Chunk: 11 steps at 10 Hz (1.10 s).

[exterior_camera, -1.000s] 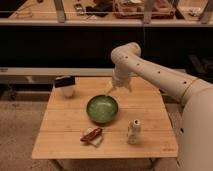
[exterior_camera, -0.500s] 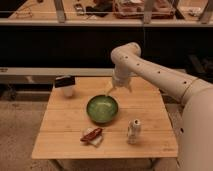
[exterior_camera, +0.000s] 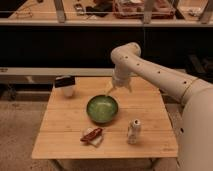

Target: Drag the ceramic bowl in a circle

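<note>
The ceramic bowl [exterior_camera: 102, 108] is round, shallow and glossy green with a darker rim. It sits near the middle of the wooden table [exterior_camera: 60, 132]. My white arm reaches in from the right and bends down over the table's far side. My gripper [exterior_camera: 111, 90] hangs just above the bowl's far rim, slightly to its right.
A small white cup with a black top [exterior_camera: 65, 86] stands at the table's back left. A red packet [exterior_camera: 92, 135] lies near the front edge. A small white can [exterior_camera: 133, 131] stands at the front right. A dark shelf runs behind the table.
</note>
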### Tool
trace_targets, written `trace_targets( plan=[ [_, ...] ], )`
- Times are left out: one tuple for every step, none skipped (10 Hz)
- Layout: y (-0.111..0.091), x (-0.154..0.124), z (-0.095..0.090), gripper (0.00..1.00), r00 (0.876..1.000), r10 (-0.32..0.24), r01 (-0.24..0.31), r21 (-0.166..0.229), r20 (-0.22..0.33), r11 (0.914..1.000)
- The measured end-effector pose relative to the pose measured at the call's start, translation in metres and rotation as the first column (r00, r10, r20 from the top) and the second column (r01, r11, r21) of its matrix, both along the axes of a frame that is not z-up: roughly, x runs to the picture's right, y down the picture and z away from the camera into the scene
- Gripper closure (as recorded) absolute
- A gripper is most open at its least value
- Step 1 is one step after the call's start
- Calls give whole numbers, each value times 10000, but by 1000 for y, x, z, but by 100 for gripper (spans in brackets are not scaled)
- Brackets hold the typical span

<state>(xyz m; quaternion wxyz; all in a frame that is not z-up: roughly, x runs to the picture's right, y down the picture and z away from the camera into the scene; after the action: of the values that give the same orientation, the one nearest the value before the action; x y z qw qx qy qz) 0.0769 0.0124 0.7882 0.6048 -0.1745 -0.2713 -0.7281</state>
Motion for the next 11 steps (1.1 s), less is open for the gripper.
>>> trace_targets(
  plan=[
    [0, 0, 0, 20, 10000, 0, 0, 0, 0, 10000],
    [0, 0, 0, 20, 10000, 0, 0, 1, 0, 10000],
    [0, 0, 0, 20, 10000, 0, 0, 0, 0, 10000],
    [0, 0, 0, 20, 10000, -5, 5, 5, -3, 10000],
    [-1, -1, 3, 20, 10000, 37, -38, 58, 39, 10000],
    [-2, -2, 13, 20, 9999, 76, -78, 258, 86, 9996],
    [-3, -4, 22, 20, 9998, 142, -148, 404, 159, 9991],
    [-1, -7, 35, 20, 9995, 220, -235, 617, 248, 9978],
    [3, -6, 47, 20, 9990, 350, -371, 740, 283, 9966],
    [7, -3, 55, 20, 9984, 485, -506, 784, 292, 9956],
    [13, -1, 63, 20, 9970, 706, -729, 722, 330, 9947]
  ],
)
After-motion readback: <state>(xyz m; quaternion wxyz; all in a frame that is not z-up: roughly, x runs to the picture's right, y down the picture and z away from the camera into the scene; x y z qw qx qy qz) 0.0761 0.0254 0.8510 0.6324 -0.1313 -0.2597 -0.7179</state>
